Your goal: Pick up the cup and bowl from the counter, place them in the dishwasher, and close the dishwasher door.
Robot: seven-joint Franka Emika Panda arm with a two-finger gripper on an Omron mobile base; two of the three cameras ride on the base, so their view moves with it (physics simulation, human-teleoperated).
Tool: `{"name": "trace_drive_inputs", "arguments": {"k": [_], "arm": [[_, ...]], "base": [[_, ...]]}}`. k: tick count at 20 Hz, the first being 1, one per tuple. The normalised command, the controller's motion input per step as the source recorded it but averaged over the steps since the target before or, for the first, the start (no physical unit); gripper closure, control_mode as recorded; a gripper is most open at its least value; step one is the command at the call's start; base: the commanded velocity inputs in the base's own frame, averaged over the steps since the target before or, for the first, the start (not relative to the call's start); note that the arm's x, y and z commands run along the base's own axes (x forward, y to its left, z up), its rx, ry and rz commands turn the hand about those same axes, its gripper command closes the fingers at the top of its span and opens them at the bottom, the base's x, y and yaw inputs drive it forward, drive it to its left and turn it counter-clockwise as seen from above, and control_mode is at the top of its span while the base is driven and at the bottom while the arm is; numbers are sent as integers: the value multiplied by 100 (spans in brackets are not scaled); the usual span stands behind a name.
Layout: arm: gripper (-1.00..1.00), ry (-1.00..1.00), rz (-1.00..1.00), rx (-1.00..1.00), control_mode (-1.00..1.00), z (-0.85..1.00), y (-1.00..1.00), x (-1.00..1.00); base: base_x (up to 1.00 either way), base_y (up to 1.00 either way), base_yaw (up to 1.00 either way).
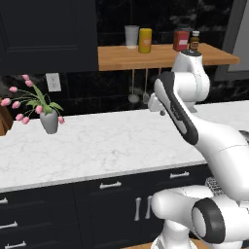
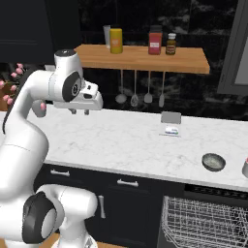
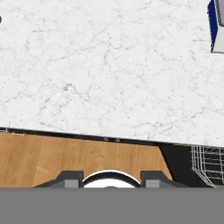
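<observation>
Above the marble counter (image 2: 126,140), the gripper (image 2: 80,112) hangs empty, jaws partly parted. Bowl (image 2: 213,162) sits well right beside the cup (image 2: 245,168); a long reach risks knocking either.

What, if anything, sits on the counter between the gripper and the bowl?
Nothing visible blocks the way. The gripper hangs over the counter, jaws apart and holding nothing. The bowl lies far to its right near the front edge. A small grey holder stands farther back, off the line between them.
</observation>
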Motion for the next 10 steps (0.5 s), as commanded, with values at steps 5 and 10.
{"name": "trace_drive_inputs", "arguments": {"k": [5, 10], "arm": [[-100, -3, 0, 0, -100, 0, -1, -51], [-100, -15, 0, 0, -100, 0, 0, -90]], "base": [[0, 0, 0], [0, 0, 0]]}}
